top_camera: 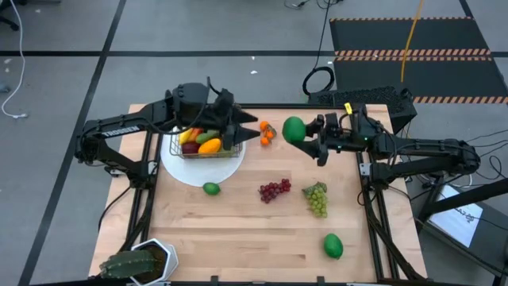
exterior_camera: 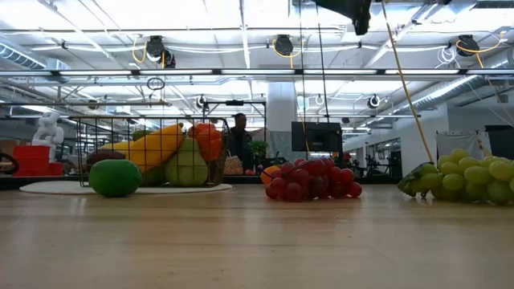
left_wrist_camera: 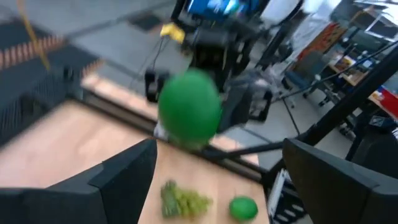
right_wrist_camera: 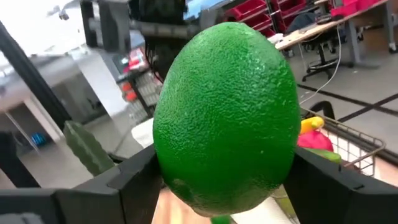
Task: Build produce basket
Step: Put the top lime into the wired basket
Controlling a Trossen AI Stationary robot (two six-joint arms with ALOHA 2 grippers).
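The wire basket stands on a round white plate at the far left. It holds produce: a yellow banana, a red-orange piece and a green pear. My left gripper hovers open over the basket's right end, holding nothing. My right gripper is shut on a big rough-skinned green lime in the air right of the basket. The left wrist view shows that lime beyond my open left fingers. My right gripper pinches the green lime between its two fingers, which sit on the fruit's opposite sides low down. The fingers come about level from the table's right side. The lime is lifted clear of the table, bulging out past the fingers.
On the table lie a small lime, red grapes, green grapes, another green fruit near the front right, and small orange pieces between the two grippers. A spiky potted plant stands at the near left corner.
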